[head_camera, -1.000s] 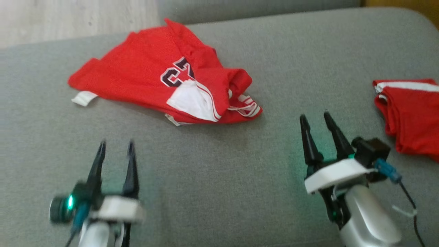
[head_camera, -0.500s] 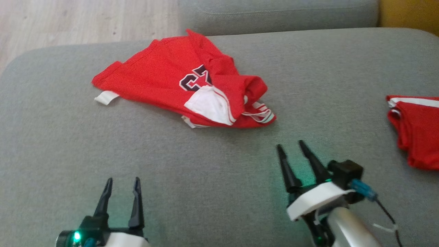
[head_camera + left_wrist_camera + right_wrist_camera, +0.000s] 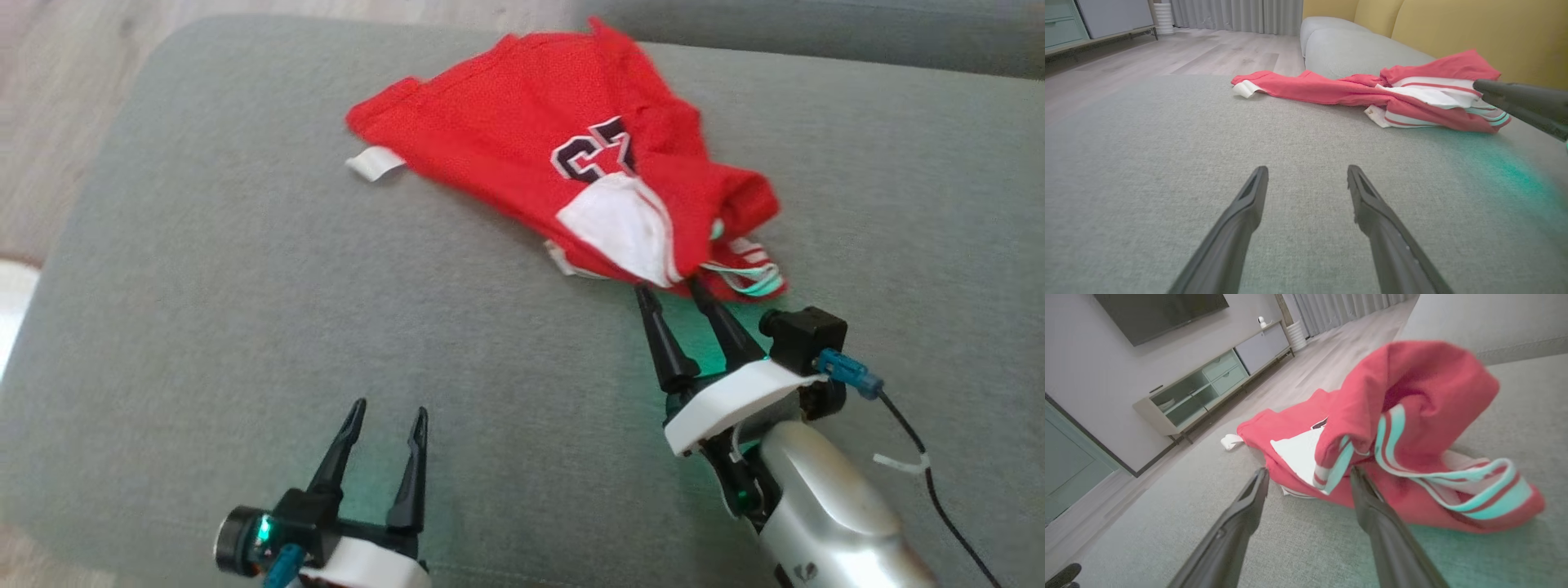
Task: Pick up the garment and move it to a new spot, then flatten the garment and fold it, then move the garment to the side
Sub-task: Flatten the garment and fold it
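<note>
Crumpled red mesh garment (image 3: 522, 139) near woven grey sofa's (image 3: 245, 286) far edge; left tool (image 3: 390, 407) open, right tool (image 3: 668, 287) open at striped sleeve (image 3: 1453, 486).

- The garment (image 3: 522, 139): red, toward the far edge of the sofa cushion (image 3: 245, 327).
- Its number (image 3: 588, 155): black, edged in white.
- Its sleeve (image 3: 620, 224): white, with a red-and-white striped cuff (image 3: 747, 273) tinted green.
- Its tag (image 3: 374, 163): white.
- The sofa cushion: plain grey weave, glowing green beside the right gripper (image 3: 668, 286).
- The left gripper (image 3: 390, 407) and right gripper: black fingers, white mounts.
- The backrest (image 3: 1453, 28): mustard yellow.
- The floor (image 3: 49, 122): pale wood grain.
</note>
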### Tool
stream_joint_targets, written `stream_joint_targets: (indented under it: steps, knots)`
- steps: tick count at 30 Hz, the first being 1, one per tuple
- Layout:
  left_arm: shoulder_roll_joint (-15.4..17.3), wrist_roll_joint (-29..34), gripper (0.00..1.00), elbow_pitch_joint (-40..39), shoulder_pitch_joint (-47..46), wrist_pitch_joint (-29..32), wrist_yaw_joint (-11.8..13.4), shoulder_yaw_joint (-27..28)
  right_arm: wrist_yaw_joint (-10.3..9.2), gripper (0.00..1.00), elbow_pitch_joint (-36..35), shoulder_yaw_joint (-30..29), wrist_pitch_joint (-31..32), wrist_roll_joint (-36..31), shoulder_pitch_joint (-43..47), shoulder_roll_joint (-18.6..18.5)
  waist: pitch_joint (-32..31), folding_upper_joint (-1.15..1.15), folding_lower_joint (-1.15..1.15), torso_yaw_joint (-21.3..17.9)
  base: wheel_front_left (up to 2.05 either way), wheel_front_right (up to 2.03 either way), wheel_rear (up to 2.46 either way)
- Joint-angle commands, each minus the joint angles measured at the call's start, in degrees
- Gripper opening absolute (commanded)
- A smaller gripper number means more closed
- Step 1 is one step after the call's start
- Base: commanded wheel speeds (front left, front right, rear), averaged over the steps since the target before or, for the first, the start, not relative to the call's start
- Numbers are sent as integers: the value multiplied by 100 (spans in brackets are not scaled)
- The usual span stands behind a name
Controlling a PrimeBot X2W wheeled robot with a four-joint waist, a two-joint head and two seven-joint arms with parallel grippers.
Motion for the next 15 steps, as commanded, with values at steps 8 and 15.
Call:
stream_joint_targets:
  steps: [8, 15]
  knots:
    - [0, -119, 100, -170, -276, -29, 110, 11, -4, 0, -166, -2, -22, 162, -391, 24, 281, 0, -1, 301, 0, 0, 0]
    - [0, -189, 100, -171, -427, -29, 118, -142, -4, 0, -612, -702, -22, 207, -1002, 24, 341, 0, -1, 254, 0, 0, 0]
